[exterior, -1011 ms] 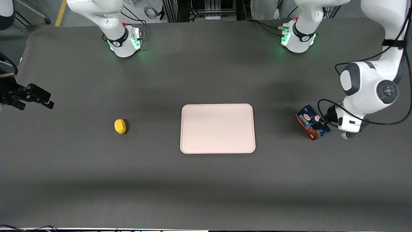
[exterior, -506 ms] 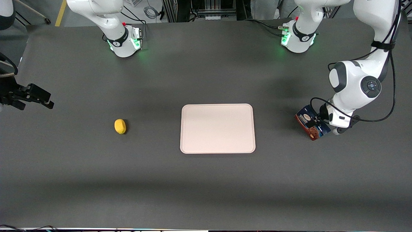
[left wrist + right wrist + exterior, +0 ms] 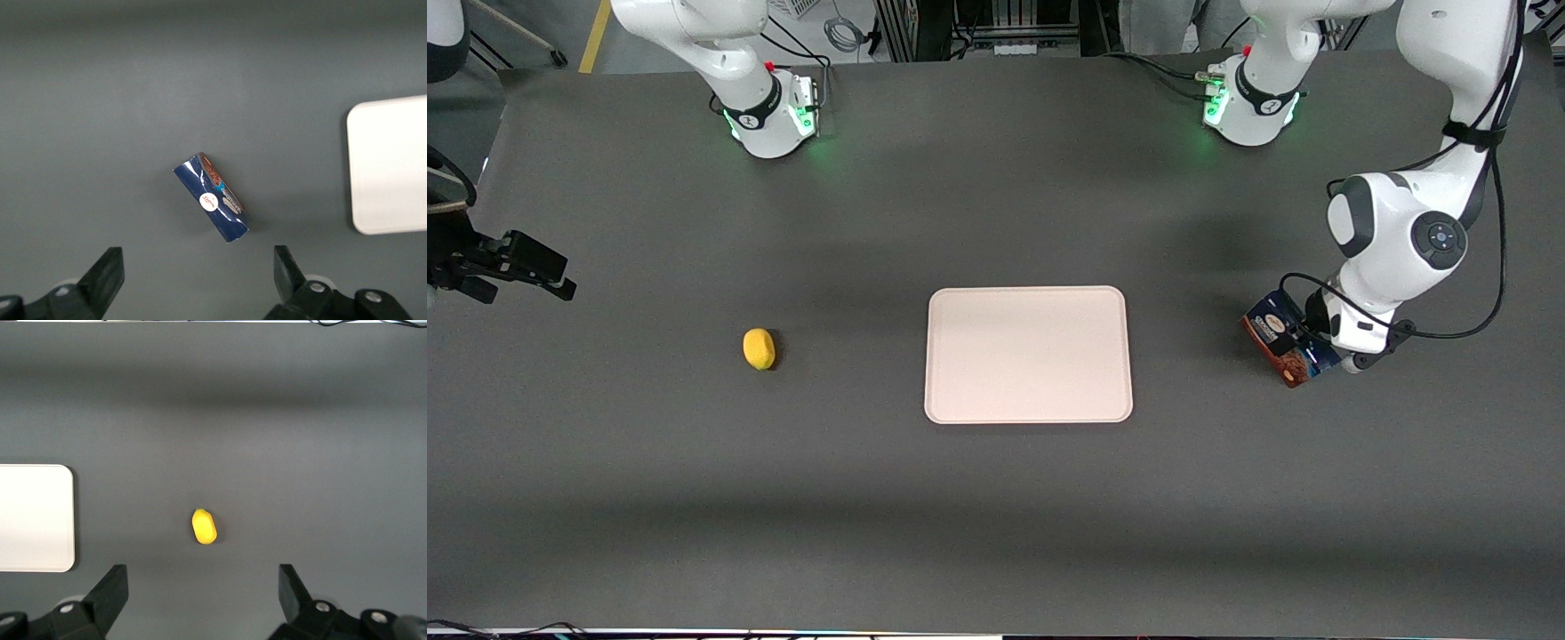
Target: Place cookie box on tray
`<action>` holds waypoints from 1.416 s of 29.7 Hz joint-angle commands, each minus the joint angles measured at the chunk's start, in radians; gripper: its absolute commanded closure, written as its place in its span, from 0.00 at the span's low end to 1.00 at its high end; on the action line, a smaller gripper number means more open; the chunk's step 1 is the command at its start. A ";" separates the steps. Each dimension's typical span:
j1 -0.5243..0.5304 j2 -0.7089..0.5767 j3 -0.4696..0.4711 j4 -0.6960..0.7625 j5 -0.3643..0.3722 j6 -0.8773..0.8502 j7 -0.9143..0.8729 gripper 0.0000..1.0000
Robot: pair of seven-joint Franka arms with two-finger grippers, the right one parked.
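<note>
text: none legible | small dark blue rectangular cookie carton (image 3: pixel 211 206): I see a white oval logo on its narrow side and printing along its face, too small to make out | my left gripper (image 3: pixel 199 270), fingers spread wide above the carton: no markings I can read

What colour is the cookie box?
Dark blue cookie box with a white oval logo, under the open gripper; clearest in the left wrist view.

This is a robotics lab: two white arm bases (image 3: pixel 772 111) with green status lights are bolted to a wide dark grey tabletop (image 3: pixel 996 498). Cables (image 3: pixel 1476 267) loop above the open end effector (image 3: pixel 199 267), and metal racking (image 3: pixel 978 22) stands at the tabletop's edge.
</note>
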 commanded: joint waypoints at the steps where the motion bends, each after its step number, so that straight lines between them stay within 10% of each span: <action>1: -0.007 -0.017 0.003 0.182 0.014 -0.222 0.053 0.82; 17: -0.014 -0.005 -0.061 0.356 0.006 -0.372 0.073 0.82; 36: -0.028 0.091 -0.365 0.385 0.016 -0.253 -0.056 0.82; 42: -0.046 0.135 -0.457 0.371 0.129 -0.182 -0.061 0.83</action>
